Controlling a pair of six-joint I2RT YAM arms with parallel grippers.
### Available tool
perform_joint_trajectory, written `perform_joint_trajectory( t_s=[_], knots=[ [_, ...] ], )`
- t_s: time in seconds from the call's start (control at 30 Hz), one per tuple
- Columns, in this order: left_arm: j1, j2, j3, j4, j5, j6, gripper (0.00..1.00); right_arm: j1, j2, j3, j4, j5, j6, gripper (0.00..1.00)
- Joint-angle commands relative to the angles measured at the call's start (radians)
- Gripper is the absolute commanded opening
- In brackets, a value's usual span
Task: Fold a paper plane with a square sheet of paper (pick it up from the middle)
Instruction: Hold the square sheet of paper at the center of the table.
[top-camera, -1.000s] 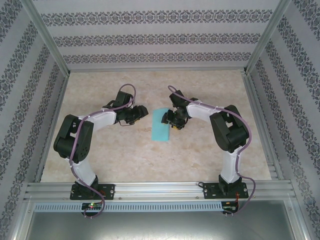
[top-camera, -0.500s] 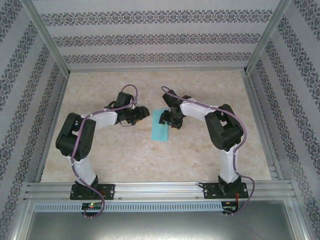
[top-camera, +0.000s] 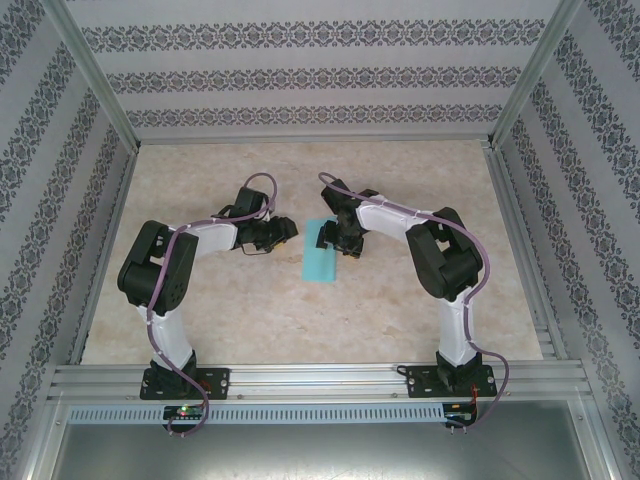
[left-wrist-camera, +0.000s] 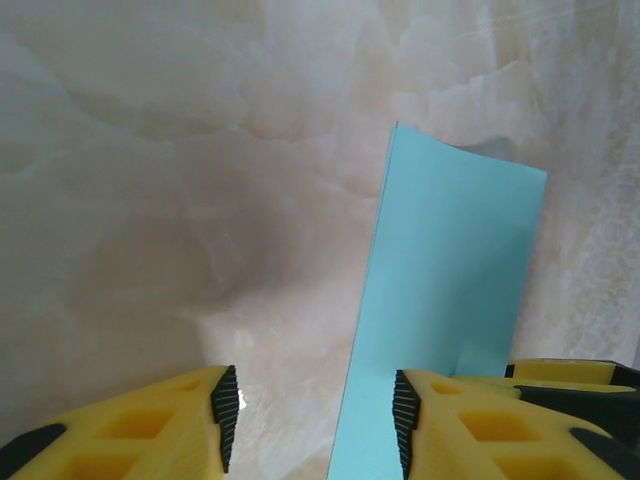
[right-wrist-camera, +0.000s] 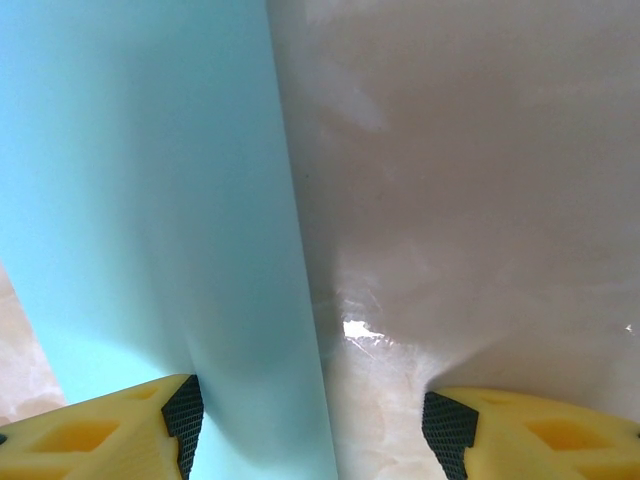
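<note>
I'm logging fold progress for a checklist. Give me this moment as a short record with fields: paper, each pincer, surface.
paper: turquoise sheet, folded into a narrow strip, lying on the table
left pincer: open, at the sheet's left edge, holding nothing
right pincer: open, low over the sheet, astride one long edge, holding nothing
surface: marbled beige table
</note>
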Motion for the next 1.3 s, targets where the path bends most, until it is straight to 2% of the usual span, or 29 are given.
perform_joint_trajectory(
  t_s=[0.0, 0.37, 0.73, 1.27],
  knots=[
    [0.018, -0.014, -0.027, 0.045, 0.026, -0.005, 0.44, 0.004, 0.178, -0.089, -0.025, 0.080, -0.034, 0.67],
    [0.027, -0.021, -0.036, 0.066, 0.063, 0.004, 0.38, -0.004, 0.190, -0.087, -0.038, 0.095, -0.042, 0.65],
    [0.021, 0.013, -0.020, 0.128, 0.182, 0.021, 0.31, -0.008, 0.205, -0.085, -0.037, 0.095, -0.040, 0.64],
    [-0.024, 0.071, 0.041, 0.116, 0.243, 0.038, 0.30, -0.019, 0.222, -0.087, -0.028, 0.079, -0.014, 0.66]
  ],
)
